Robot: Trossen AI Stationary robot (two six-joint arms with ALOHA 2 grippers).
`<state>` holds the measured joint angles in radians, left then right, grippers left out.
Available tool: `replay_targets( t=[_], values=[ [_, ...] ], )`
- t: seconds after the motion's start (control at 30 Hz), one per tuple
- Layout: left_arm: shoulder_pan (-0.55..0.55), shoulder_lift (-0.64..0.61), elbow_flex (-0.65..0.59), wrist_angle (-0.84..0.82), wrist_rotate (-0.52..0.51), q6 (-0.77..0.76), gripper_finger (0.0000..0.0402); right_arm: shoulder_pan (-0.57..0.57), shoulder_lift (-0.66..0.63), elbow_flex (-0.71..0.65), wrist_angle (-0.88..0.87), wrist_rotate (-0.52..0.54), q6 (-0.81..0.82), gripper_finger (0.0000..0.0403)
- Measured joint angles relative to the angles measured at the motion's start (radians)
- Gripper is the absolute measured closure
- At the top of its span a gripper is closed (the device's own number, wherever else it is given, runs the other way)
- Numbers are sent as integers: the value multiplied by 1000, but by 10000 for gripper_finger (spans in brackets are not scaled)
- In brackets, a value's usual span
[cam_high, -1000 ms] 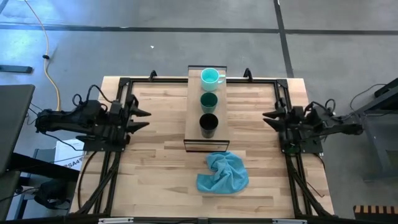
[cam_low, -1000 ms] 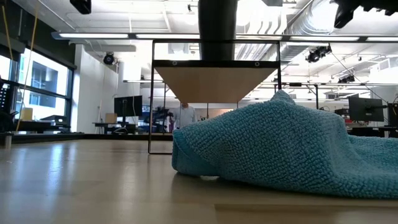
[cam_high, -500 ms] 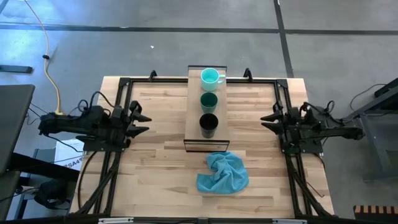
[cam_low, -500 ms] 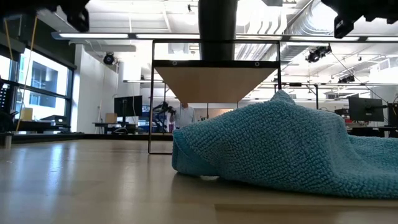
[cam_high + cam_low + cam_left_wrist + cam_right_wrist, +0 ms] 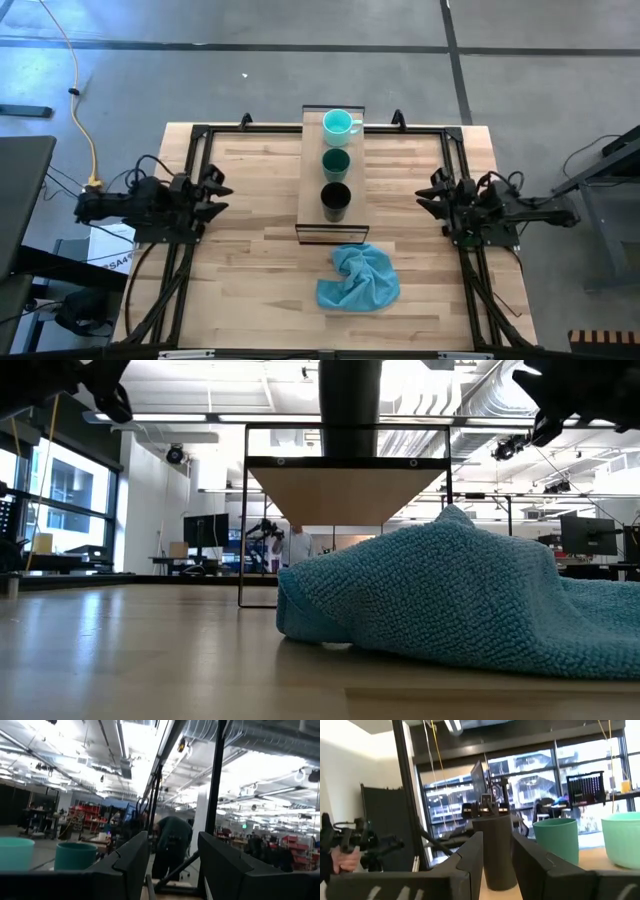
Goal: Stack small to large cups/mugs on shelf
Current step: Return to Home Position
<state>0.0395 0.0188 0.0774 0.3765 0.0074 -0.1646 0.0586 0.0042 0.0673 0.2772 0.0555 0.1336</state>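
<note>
Three cups stand upright in a row on the shelf (image 5: 311, 170): the turquoise mug (image 5: 340, 124) at the far end, the dark green cup (image 5: 336, 161) in the middle and the black cup (image 5: 335, 200) at the near end. None sits inside another. My left gripper (image 5: 220, 197) is open near the table's left edge and touches nothing. My right gripper (image 5: 426, 196) is open near the right edge, also touching nothing. The right wrist view shows the black cup (image 5: 495, 852), green cup (image 5: 556, 840) and turquoise mug (image 5: 622, 840) past its fingers.
A crumpled blue cloth (image 5: 358, 279) lies on the tabletop just in front of the shelf's near end and fills much of the low view (image 5: 450, 595). A dark frame (image 5: 195, 160) runs along the table's edges. People show in the room behind the table.
Both arms have sunk lower, showing further down from the top of the low view. My left gripper has drawn back a little toward the table's left edge. The cups and the cloth have not moved.
</note>
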Motion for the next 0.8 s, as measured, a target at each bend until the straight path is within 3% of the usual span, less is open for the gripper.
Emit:
replay_targets(
  t=[0.27,0.8],
  values=[
    [0,-13,-40,66,-8,14,238,-24,0,-26,95,0,-20,313],
    [0,-13,-69,127,-27,21,238,-105,0,-57,59,-59,30,313]
  ],
)
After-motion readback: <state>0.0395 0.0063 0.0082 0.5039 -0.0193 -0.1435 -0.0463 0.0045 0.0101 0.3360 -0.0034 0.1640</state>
